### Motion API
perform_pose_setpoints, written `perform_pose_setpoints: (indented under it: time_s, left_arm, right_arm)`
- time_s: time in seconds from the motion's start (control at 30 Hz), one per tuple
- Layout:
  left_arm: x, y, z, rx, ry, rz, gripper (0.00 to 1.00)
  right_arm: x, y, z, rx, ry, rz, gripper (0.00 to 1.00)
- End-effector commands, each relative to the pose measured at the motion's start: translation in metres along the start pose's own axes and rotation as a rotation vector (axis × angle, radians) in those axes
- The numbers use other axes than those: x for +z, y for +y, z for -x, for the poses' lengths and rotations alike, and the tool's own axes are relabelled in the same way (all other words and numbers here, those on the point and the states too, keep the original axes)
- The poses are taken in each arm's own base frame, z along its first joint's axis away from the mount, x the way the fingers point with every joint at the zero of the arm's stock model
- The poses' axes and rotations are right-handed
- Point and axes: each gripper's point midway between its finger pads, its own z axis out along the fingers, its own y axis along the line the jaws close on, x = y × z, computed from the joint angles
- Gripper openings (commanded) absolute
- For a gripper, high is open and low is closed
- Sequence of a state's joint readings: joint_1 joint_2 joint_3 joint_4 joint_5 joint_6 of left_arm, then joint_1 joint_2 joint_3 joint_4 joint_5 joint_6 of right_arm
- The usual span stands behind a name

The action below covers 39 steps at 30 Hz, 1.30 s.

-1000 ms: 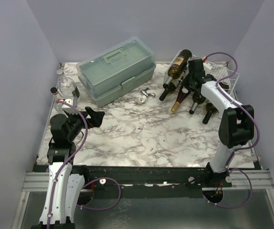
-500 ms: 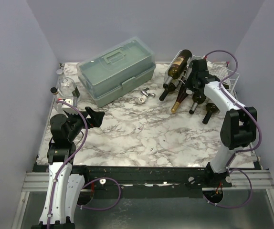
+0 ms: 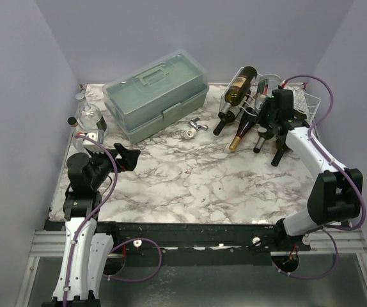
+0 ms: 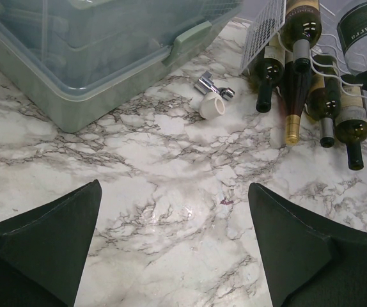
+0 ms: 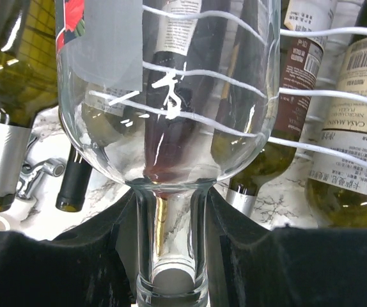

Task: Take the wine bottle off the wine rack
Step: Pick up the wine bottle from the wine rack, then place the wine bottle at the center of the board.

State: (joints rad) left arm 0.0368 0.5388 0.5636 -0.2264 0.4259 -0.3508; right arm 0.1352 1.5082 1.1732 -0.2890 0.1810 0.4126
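The white wire wine rack [image 3: 312, 100] stands at the back right with several bottles in and in front of it. My right gripper [image 3: 274, 114] is shut on the neck of a clear glass wine bottle [image 5: 171, 96], with a finger [image 5: 116, 230] on each side of the neck. The bottle's body points away from the gripper over the rack's wires [image 5: 337, 96]. The same bottle shows at the top right of the left wrist view [image 4: 362, 25]. My left gripper [image 3: 129, 157] is open and empty above the marble table at the left [image 4: 174, 187].
A pale green toolbox [image 3: 156, 93] stands at the back centre-left. A metal piece and a white cap [image 3: 195, 126] lie between it and the rack. Dark and olive bottles [image 3: 241, 131] stick out of the rack's left side. A small glass flask [image 3: 91, 118] stands far left.
My right gripper has moved right and toward the near side along the rack, and the arm's elbow has swung out to the right. The left arm has not moved.
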Motion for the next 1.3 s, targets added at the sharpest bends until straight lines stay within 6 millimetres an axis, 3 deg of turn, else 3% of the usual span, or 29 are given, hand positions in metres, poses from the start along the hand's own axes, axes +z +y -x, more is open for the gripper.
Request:
perform_pose_setpoints:
  time_s: [0.0,0.4,0.8,1.27]
  left_arm:
    - [0.000,0.004,-0.007,0.004,0.015,0.011,0.99]
    - [0.000,0.001,-0.008,-0.001,0.021,-0.002,0.99]
    - [0.000,-0.020,-0.011,0.007,0.048,-0.128,0.98]
    - [-0.001,-0.021,-0.012,0.006,0.048,-0.133,0.99]
  right_arm:
    - [-0.041,0.031,0.112,0.037,-0.376,0.114,0.00]
    - [-0.082,0.038,0.125,-0.035,-0.407,0.177,0.00]
    - [-0.117,0.058,0.104,-0.222,-0.335,0.349,0.00]
    - [-0.159,0.092,0.065,-0.515,-0.229,0.662,0.00]
